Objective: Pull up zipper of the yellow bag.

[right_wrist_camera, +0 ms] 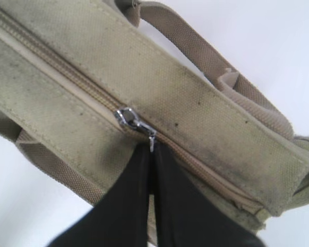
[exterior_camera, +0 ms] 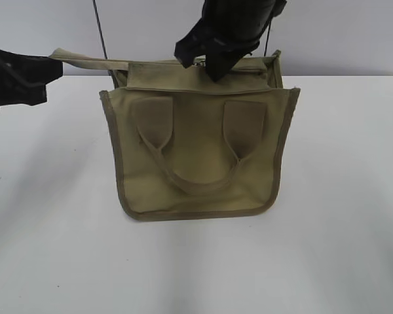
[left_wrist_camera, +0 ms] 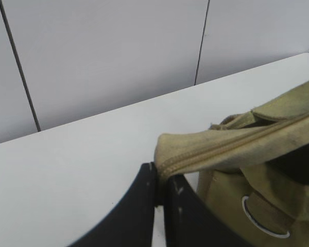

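The yellow bag (exterior_camera: 196,157) stands upright on the white table, its U-shaped handle facing me. My left gripper (left_wrist_camera: 160,177) is shut on the end tab of the bag's top (left_wrist_camera: 195,154), stretched out to the left; in the exterior view that gripper (exterior_camera: 49,69) is at the left edge. My right gripper (right_wrist_camera: 152,154) is shut on the pull tab of the silver slider (right_wrist_camera: 127,119) on the zipper (right_wrist_camera: 67,77). In the exterior view it (exterior_camera: 213,69) hangs over the bag's top middle.
A white table (exterior_camera: 340,248) lies under and around the bag, with a pale wall behind. A metal ring (left_wrist_camera: 262,218) hangs on the bag's side. A strap handle (right_wrist_camera: 195,51) lies beyond the zipper.
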Controlling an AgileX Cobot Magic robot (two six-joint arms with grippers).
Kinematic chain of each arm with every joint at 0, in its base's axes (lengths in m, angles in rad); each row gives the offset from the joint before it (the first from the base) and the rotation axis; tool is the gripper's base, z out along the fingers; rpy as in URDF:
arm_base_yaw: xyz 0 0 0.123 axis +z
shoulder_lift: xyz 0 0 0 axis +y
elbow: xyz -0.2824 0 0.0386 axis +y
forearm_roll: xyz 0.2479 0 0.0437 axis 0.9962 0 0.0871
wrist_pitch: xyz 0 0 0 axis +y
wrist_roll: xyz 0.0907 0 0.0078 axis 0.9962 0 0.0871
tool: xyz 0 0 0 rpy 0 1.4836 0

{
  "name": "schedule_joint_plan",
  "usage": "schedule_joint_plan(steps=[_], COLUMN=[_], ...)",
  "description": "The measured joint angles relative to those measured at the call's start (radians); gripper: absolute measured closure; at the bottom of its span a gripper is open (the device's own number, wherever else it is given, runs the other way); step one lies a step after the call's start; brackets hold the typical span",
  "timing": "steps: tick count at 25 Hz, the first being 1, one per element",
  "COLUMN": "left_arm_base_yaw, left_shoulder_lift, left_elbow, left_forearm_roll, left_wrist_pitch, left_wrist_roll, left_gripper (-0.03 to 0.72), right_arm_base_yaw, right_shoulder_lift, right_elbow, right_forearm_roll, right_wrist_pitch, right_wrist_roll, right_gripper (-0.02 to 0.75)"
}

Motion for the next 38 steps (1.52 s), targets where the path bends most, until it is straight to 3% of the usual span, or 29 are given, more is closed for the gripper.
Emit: schedule_joint_plan(steps=[10,22,24,26,29,31,34,38], left_arm_base_yaw=[0.001,0.004,0.005,0.008,-0.002,-0.027,-0.095,-0.214], left_shoulder_lift=[0.000,0.000,0.000,0.000,0.000,0.000,0.000,-0.018], left_elbow=[0.000,0.000,0.000,0.000,0.002,0.006,0.007,0.007], left_forearm_roll=[-0.001,0.003,0.003,-0.009,-0.020,-0.023,-0.041,-0.153], left_wrist_pitch=[0.001,0.002,0.010,0.051,0.138,0.228,0.415,0.685], left_wrist_roll=[0.000,0.000,0.000,-0.003,-0.021,-0.042,-0.070,-0.076], left_gripper=[0.683,0.679,0.650,0.545,0.248,0.129,0.113,0.204], right_arm_base_yaw=[-0.012,-0.040,-0.040,-0.047,-0.055,-0.055,-0.055,-0.055], right_shoulder_lift=[-0.110,-0.131,-0.131,-0.134,-0.148,-0.165,-0.201,-0.271], right_elbow=[0.210,0.221,0.221,0.224,0.225,0.225,0.225,0.226], right_forearm_roll=[-0.179,-0.181,-0.181,-0.190,-0.197,-0.198,-0.191,-0.145], right_wrist_pitch=[-0.003,-0.001,0.008,0.042,0.057,0.061,0.064,0.065], right_wrist_roll=[0.002,0.006,0.012,0.015,0.015,0.014,0.023,0.057], right_gripper=[0.752,0.748,0.704,0.576,0.300,0.181,0.149,0.162])
